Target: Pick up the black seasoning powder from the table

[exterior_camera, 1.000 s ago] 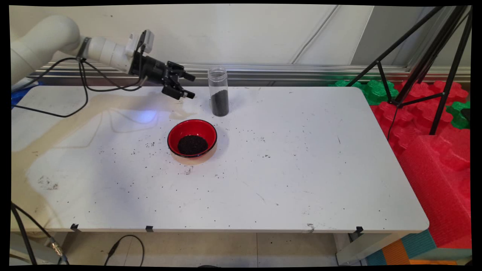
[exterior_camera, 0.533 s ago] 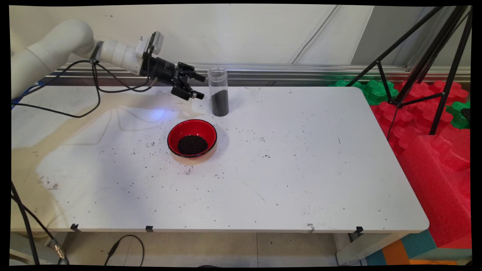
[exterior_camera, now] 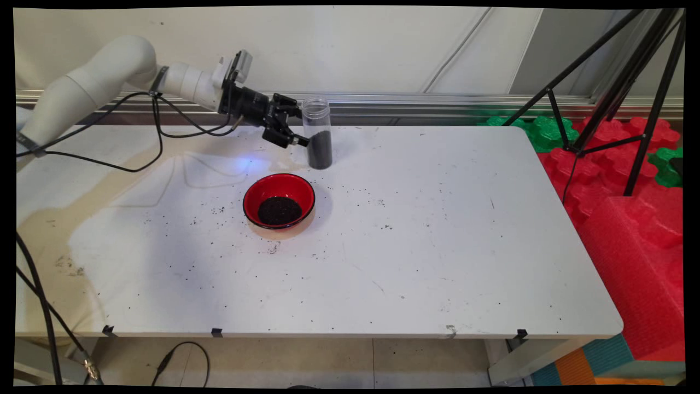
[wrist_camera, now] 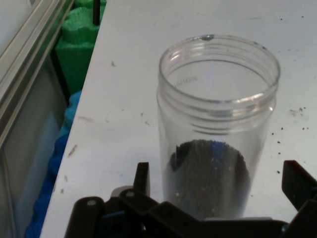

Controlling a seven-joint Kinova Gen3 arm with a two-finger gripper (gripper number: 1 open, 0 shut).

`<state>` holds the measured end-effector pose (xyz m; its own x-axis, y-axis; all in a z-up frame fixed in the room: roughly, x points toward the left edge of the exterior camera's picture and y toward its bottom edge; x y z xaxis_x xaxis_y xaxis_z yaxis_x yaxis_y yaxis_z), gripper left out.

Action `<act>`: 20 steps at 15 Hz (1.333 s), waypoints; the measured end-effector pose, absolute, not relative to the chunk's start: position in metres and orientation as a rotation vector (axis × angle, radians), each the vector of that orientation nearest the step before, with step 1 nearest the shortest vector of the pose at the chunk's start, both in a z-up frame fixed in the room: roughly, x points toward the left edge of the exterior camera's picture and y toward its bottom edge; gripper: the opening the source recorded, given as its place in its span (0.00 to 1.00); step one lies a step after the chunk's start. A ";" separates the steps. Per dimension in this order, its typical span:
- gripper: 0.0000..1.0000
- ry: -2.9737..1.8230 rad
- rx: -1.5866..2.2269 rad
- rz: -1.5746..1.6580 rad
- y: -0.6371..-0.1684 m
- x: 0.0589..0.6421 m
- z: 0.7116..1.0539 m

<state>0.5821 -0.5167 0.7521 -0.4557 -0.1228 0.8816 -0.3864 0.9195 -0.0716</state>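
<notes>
A clear plastic jar (exterior_camera: 317,131) stands upright and without a lid near the table's back edge, its lower half filled with black grains. My gripper (exterior_camera: 301,127) is open and reaches it from the left, angled down. In the hand view the jar (wrist_camera: 218,124) stands right in front of the gripper (wrist_camera: 218,183), with one fingertip (wrist_camera: 142,177) to its left and the other to its right, both apart from its wall. A red bowl (exterior_camera: 279,201) holding a heap of black grains sits on the table in front of the jar.
Black grains lie scattered over the white table (exterior_camera: 437,246) around the bowl. A metal rail (exterior_camera: 410,101) runs along the wall behind. A black tripod (exterior_camera: 618,98) and red and green foam blocks (exterior_camera: 629,219) stand off the right edge. Black cables (exterior_camera: 136,148) hang from the arm.
The arm has moved to the right, towards the jar, and the open fingers now stand at the jar's sides. The jar and the bowl have not moved.
</notes>
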 end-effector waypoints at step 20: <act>1.00 -1.996 0.315 0.283 -0.546 0.557 0.731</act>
<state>0.5574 -0.5458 0.7310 -0.4180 -0.0958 0.9034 -0.3434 0.9373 -0.0595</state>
